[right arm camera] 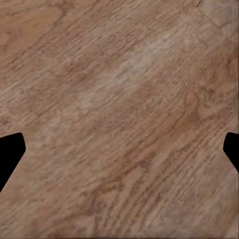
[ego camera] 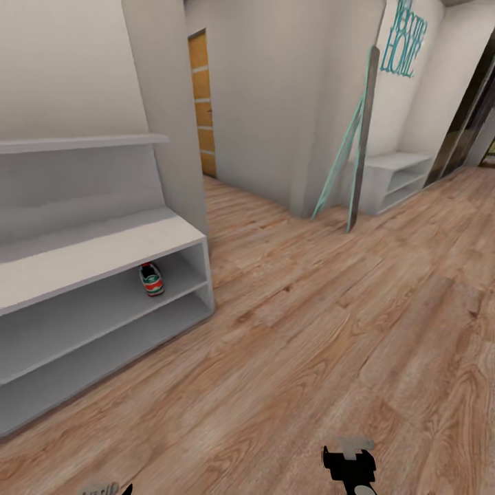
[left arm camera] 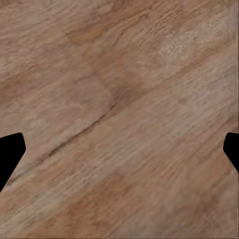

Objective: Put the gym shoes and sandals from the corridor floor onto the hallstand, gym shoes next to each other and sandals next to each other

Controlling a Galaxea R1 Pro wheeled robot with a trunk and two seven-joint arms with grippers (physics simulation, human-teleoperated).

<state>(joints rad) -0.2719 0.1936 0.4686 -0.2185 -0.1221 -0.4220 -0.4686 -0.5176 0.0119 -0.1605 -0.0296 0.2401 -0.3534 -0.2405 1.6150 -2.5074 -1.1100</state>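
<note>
On far wall, "WELCOME HOME" lettering

- The right gripper sits low in the head view, at about 5 o'clock, black with a pale grey cap on top.
- The left gripper barely clears the bottom edge at about 7 o'clock, a grey sliver with a black tip.
- In each wrist view, two dark fingertips sit at opposite edges, spread wide, nothing between them.
</note>
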